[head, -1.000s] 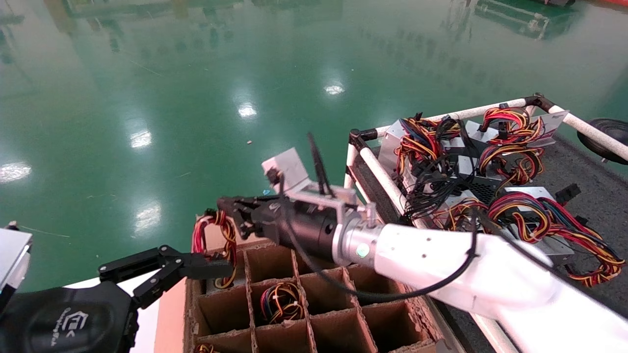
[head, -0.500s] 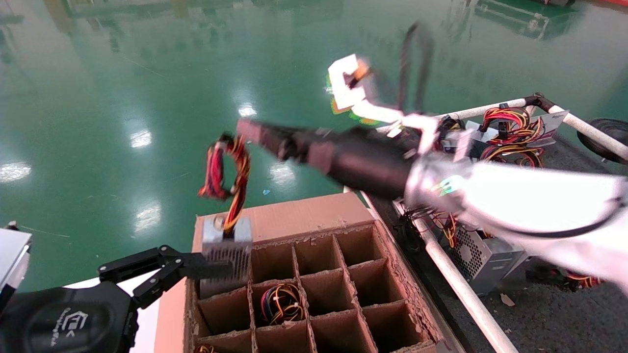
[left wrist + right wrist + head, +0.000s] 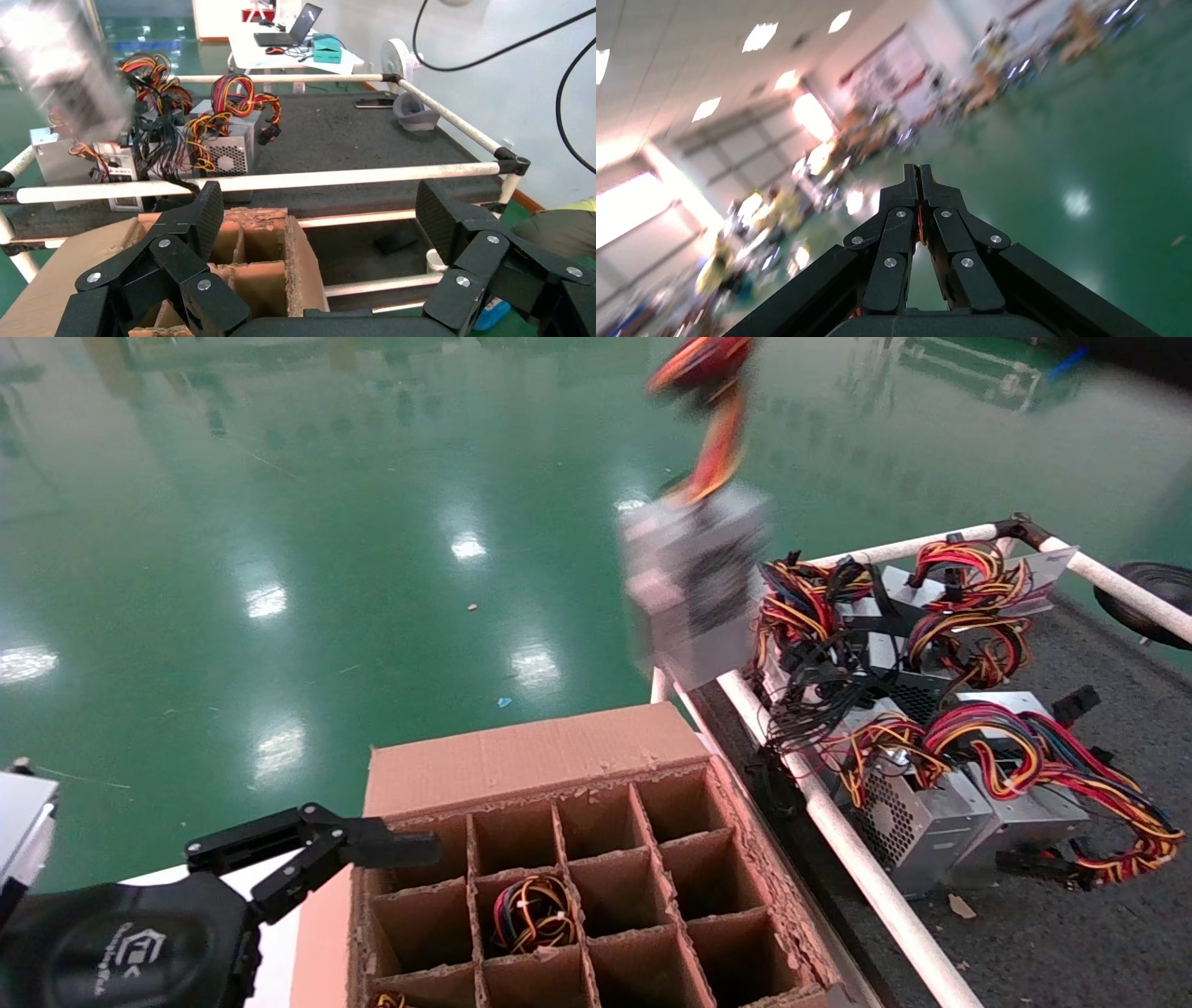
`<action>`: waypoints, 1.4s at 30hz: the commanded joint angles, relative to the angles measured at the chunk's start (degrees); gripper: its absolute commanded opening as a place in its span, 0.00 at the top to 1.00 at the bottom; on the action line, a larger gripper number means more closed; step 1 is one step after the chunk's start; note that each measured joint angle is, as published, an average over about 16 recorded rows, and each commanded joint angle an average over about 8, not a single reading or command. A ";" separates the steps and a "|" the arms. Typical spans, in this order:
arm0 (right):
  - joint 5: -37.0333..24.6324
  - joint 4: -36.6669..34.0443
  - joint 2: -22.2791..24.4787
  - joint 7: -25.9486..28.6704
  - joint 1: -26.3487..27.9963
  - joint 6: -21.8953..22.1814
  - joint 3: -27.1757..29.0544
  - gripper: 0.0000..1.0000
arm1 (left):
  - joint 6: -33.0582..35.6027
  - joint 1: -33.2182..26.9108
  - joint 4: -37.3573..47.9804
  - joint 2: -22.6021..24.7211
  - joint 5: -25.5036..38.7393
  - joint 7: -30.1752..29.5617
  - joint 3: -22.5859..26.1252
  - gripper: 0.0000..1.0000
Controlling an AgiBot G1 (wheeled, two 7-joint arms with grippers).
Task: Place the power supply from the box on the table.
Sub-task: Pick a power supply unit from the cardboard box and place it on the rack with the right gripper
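Observation:
The power supply (image 3: 694, 584) hangs in the air above the table's far-left corner, blurred, with its red and yellow wires (image 3: 712, 421) running up out of the head view. It also shows blurred in the left wrist view (image 3: 63, 70). My right gripper (image 3: 919, 172) is out of the head view; its fingers are shut, with a red wire showing between them. The box (image 3: 521, 756) sits low in the middle, its flat flap toward the far side. My left gripper (image 3: 391, 854) (image 3: 320, 210) stays open and empty at the box's left edge. The dark table (image 3: 1099, 682) lies on the right.
Several other power supplies (image 3: 931, 803) with wire bundles crowd the table's left part behind the white rail (image 3: 838, 831). A wire bundle with blue strands (image 3: 534, 913) sits in one cell of the box. A grey object (image 3: 415, 112) lies at the table's far end.
The right arm swung up and to the right, out of the head view. The power supply came out of the box's far-left cell and now hangs over the table's corner.

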 commanded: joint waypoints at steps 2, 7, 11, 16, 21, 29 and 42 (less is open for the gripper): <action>1.21 -4.56 2.38 0.55 2.81 -1.71 1.74 1.00 | 0.00 0.00 0.00 0.00 -0.01 0.01 0.01 0.00; 1.59 -15.61 4.90 -3.29 6.72 -5.94 3.90 1.00 | -0.01 -0.01 0.00 -0.01 -0.02 0.01 0.03 0.00; 1.26 -24.59 6.18 -7.77 9.35 -9.58 4.95 1.00 | -0.02 -0.01 0.00 -0.02 -0.03 0.02 0.04 0.00; 0.03 -34.67 6.76 -13.33 12.25 -12.77 5.29 1.00 | -0.02 -0.01 0.00 -0.02 -0.04 0.03 0.06 0.00; -1.63 -43.31 6.34 -18.18 15.01 -12.77 5.09 1.00 | -0.03 -0.02 0.00 -0.03 -0.05 0.04 0.07 0.00; -3.29 -53.36 4.51 -23.56 18.20 -6.20 4.93 1.00 | -0.04 -0.02 0.00 -0.04 -0.07 0.05 0.10 0.00; -4.40 -60.50 1.33 -29.27 16.98 1.14 4.45 1.00 | -0.06 -0.03 0.00 -0.06 -0.10 0.07 0.14 0.00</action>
